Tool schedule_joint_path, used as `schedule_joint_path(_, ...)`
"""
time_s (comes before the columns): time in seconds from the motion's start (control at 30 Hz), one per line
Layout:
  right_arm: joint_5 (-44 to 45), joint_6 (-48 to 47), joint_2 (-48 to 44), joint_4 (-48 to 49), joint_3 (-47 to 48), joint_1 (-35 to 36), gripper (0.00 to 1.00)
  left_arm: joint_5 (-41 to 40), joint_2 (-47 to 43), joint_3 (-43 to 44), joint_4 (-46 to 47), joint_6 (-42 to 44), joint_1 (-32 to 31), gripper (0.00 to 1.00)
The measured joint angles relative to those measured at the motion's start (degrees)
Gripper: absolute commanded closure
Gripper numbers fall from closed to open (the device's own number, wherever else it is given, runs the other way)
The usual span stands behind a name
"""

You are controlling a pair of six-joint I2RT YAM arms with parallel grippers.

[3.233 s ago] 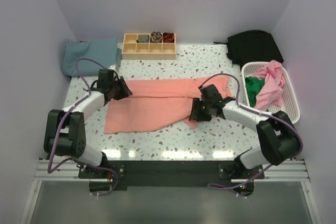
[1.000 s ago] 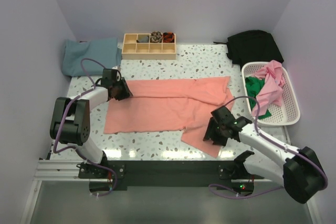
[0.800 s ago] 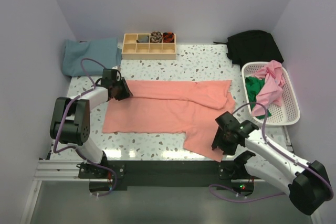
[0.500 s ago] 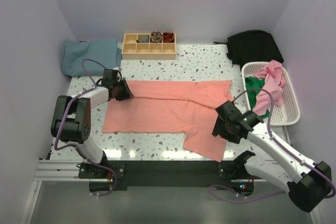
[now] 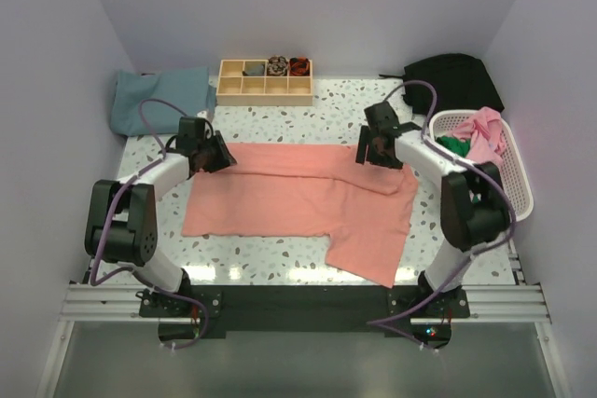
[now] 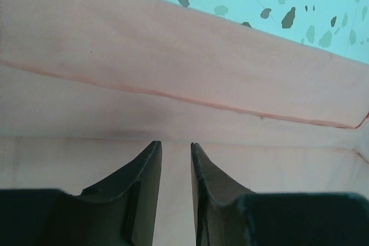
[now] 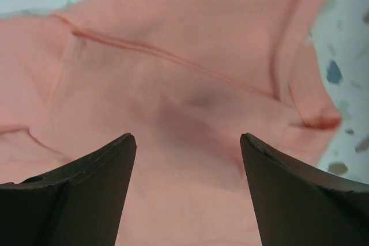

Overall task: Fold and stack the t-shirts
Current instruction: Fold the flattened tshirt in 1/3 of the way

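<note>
A salmon-pink t-shirt [image 5: 298,198] lies spread flat across the middle of the table, with one flap reaching toward the front right. My left gripper [image 5: 216,154] sits low over its far left corner. In the left wrist view the jaws [image 6: 176,145] stand only a little apart, with flat pink cloth [image 6: 173,44] showing between and beyond them. My right gripper [image 5: 371,154] hovers over the shirt's far right part. In the right wrist view [image 7: 187,136] it is wide open and empty above a seam and folds of the shirt [image 7: 184,73].
A wooden compartment tray [image 5: 264,81] stands at the back centre. A teal cloth [image 5: 159,98] lies at the back left and a black garment [image 5: 452,81] at the back right. A white basket [image 5: 522,198] at the right holds pink [image 5: 483,142] and green [image 5: 454,151] clothes.
My right arm has swung from the shirt's front right flap up to its far right edge, jaws now open. The flap lies spread flat. The left gripper barely shifted.
</note>
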Motion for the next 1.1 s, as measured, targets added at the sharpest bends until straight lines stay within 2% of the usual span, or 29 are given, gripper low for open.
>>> schedule_joint_path(0.1,-3.1,-4.4,10.2,2.2,7.1,-0.4,0.24,-0.2,0.0,0.0,-0.5,0.0,0.0,0.68)
schedule_joint_path(0.17,-5.6,-6.3,13.7,3.6,9.8,-0.6,0.24,-0.4,0.0,0.0,-0.7,0.0,0.0,0.68)
schedule_joint_path(0.4,-12.0,-10.7,15.3,5.0,14.4,-0.9,0.24,-1.1,0.0,0.1,-1.4,0.0,0.0,0.68)
schedule_joint_path(0.77,-16.2,-13.9,20.4,5.0,20.2,-1.1,0.32,-1.4,0.1,0.1,-1.9,0.2,0.0,0.68)
schedule_joint_path(1.03,-16.3,-14.6,21.9,2.7,21.7,-1.2,0.46,-1.7,0.1,0.1,-2.0,1.0,0.0,0.68)
schedule_joint_path(1.1,-16.3,-14.7,22.1,2.5,21.7,-1.2,0.47,-1.7,0.2,0.1,-2.0,1.0,0.0,0.68)
